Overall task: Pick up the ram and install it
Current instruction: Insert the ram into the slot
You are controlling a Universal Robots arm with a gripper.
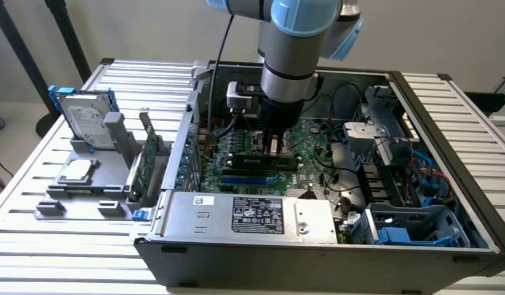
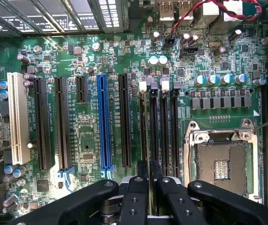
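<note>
My gripper (image 1: 273, 149) reaches down into the open computer case (image 1: 416, 110), over the motherboard (image 1: 235, 144). Right under it the ram (image 1: 261, 162), a long narrow stick with dark chips, lies along the memory slots. In the wrist view the two black fingers (image 2: 137, 192) stand close together, pinching a thin edge above the memory slots (image 2: 160, 126). The gripper (image 2: 150, 177) looks shut on the ram, which is seen edge-on there. The slot latches (image 2: 142, 86) show at the far end.
A power supply (image 1: 261, 215) fills the case's front. Cables and a drive cage (image 1: 392, 147) crowd the exterior view's right. The bare CPU socket (image 2: 220, 166) sits beside the memory slots. Outside the case, a grey holder carries a hard drive (image 1: 87, 120) and a green expansion card (image 1: 149, 157).
</note>
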